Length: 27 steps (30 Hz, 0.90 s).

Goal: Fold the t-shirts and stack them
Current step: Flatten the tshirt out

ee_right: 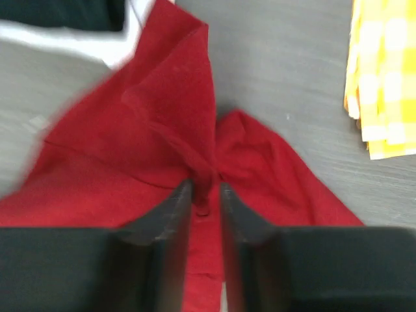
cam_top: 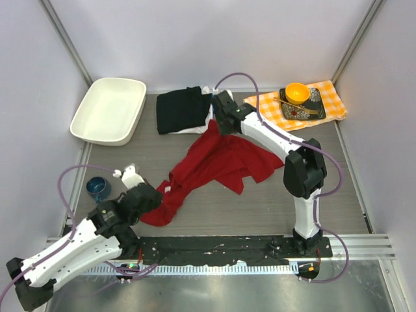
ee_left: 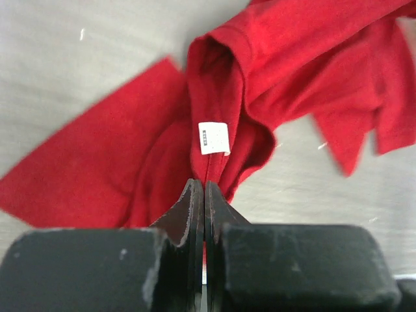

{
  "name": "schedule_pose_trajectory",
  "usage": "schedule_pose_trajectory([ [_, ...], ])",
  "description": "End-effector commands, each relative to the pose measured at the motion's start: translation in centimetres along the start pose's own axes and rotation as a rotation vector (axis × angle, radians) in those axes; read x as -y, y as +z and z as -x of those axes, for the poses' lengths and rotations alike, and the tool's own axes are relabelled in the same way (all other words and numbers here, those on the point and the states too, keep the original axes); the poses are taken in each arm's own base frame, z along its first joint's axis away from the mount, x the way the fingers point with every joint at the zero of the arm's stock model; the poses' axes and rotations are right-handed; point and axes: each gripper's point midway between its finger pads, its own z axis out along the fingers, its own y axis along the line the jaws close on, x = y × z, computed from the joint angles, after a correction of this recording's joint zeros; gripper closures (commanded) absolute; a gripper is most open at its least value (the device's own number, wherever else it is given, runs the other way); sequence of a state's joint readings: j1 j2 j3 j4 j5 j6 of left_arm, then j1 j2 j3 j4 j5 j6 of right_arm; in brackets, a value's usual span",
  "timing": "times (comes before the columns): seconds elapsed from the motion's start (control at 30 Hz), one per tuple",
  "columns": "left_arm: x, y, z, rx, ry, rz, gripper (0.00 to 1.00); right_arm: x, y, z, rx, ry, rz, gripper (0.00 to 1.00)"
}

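Folding unfinished: red t-shirt (cam_top: pixel 218 162) lay crumpled at tabletop (cam_top: pixel 351 195) centre, left jaws clamped on its 7 o'clock end, right jaws letting go of its 12 o'clock corner. Black t-shirt (cam_top: pixel 182 109) sat folded at 11 o'clock; stacking not yet done.

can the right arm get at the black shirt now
Likely yes for reach: the right gripper is beside the black shirt, nothing between. But it is just letting go of the red shirt and must finish that first.
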<state>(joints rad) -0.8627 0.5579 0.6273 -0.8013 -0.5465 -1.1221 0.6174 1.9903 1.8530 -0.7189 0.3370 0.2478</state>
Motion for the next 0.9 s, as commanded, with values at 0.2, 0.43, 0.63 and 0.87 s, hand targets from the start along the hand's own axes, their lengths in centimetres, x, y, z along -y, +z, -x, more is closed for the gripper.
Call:
schedule_pose_trajectory([
  [0.2,3.4,2.5,-2.4,-0.035,-0.015,-0.079,0.0,4.7,-5.6,-3.1,0.116,0.082,-0.096,0.01],
  [0.43,12.5,5.0,1.9,0.053,0.161,-0.124,0.0,1.4,-7.2,-4.9,0.097,0.116,0.084,0.0],
  [0.63,17.7,10.2,4.4,0.063,0.235,-0.143,0.0,1.2,-4.7,-6.5,0.111,0.123,0.025,0.02],
  [0.87,20.3,17.5,7.2,0.079,0.377,-0.119,0.11,3.5,-5.9,-7.2,0.172,0.18,-0.046,0.05],
])
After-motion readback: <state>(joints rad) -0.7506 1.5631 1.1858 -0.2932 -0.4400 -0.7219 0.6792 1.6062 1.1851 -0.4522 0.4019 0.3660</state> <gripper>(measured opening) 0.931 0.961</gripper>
